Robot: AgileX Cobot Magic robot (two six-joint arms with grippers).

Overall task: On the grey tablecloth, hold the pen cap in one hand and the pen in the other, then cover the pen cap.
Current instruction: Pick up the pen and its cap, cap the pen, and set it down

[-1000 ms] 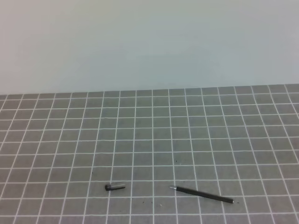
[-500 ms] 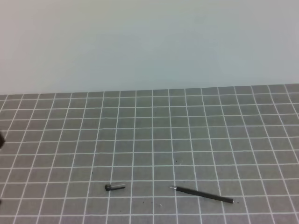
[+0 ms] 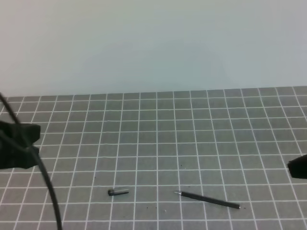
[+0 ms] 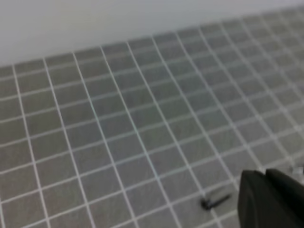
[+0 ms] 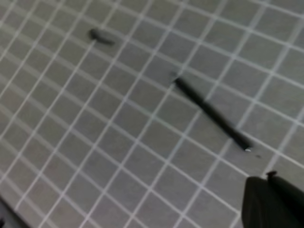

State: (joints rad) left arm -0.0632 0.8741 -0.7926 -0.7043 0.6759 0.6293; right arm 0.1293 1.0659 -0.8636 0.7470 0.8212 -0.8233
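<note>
The pen cap point(image 3: 118, 192), a short dark grey cylinder, lies on the grey tablecloth point(image 3: 158, 134) near its front. The pen point(image 3: 207, 199), thin and black with its silvery tip pointing left, lies to the right of the cap and apart from it. My left gripper point(image 3: 19, 143) enters at the left edge, far from the cap. My right gripper point(image 3: 300, 167) just shows at the right edge. The left wrist view shows the cap point(image 4: 214, 202) beside a dark finger point(image 4: 270, 199). The right wrist view shows the pen point(image 5: 211, 114), the cap point(image 5: 101, 37) and a dark finger point(image 5: 275, 202). Neither gripper holds anything.
A plain pale wall point(image 3: 153, 43) rises behind the cloth's far edge. A black cable point(image 3: 45, 177) of the left arm curves down over the cloth's left front.
Both arms have come into the exterior view, the left from the left edge with its cable, the right at the right edge. The pen and the cap have not moved.
</note>
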